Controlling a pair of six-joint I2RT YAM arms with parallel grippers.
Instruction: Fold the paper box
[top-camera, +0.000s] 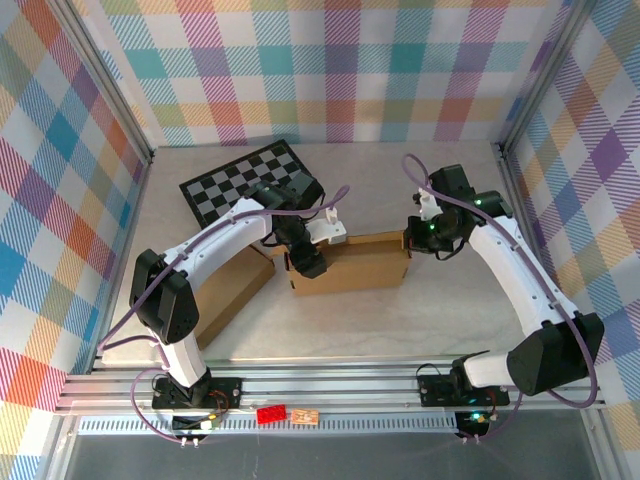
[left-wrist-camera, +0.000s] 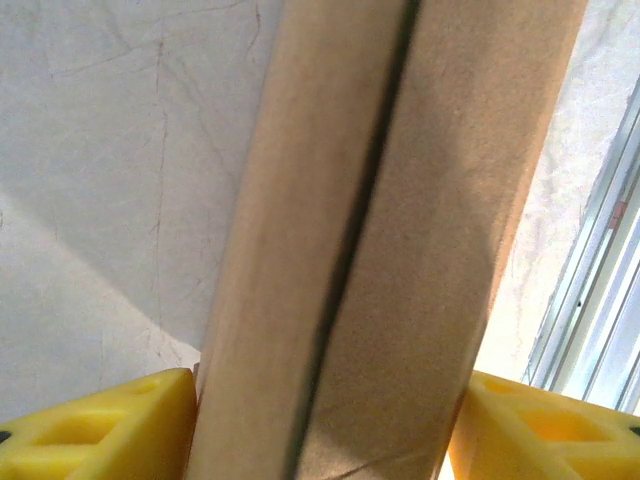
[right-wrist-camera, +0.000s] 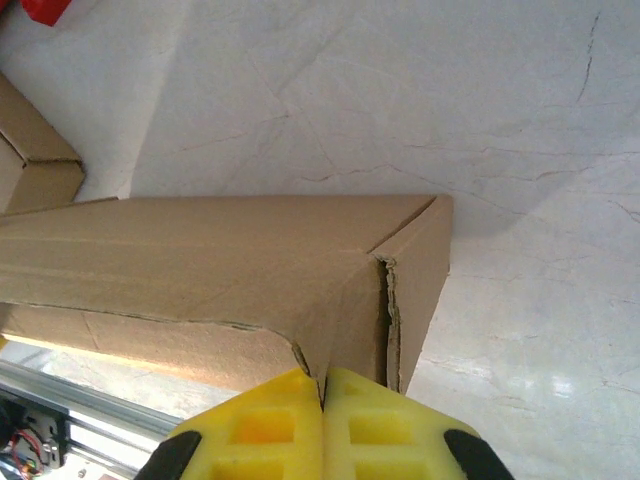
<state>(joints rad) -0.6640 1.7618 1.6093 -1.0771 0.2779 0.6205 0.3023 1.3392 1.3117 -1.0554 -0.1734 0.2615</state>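
Note:
The paper box (top-camera: 355, 265) is a long brown cardboard carton lying across the middle of the table. My left gripper (top-camera: 303, 262) clamps its left end. In the left wrist view the yellow fingers (left-wrist-camera: 100, 430) press against both sides of the box (left-wrist-camera: 380, 250), which has a dark seam running up its face. My right gripper (top-camera: 412, 240) is at the right end. In the right wrist view it (right-wrist-camera: 323, 400) is shut on a thin flap edge at the corner of the box (right-wrist-camera: 200, 260), beside a torn vertical seam.
A black-and-white checkerboard (top-camera: 250, 183) lies behind the left arm. A second brown cardboard piece (top-camera: 235, 290) lies flat on the left under that arm, and its corner (right-wrist-camera: 30, 160) also shows in the right wrist view. An aluminium rail (top-camera: 330, 385) runs along the near edge, carrying a small red part (top-camera: 270, 413).

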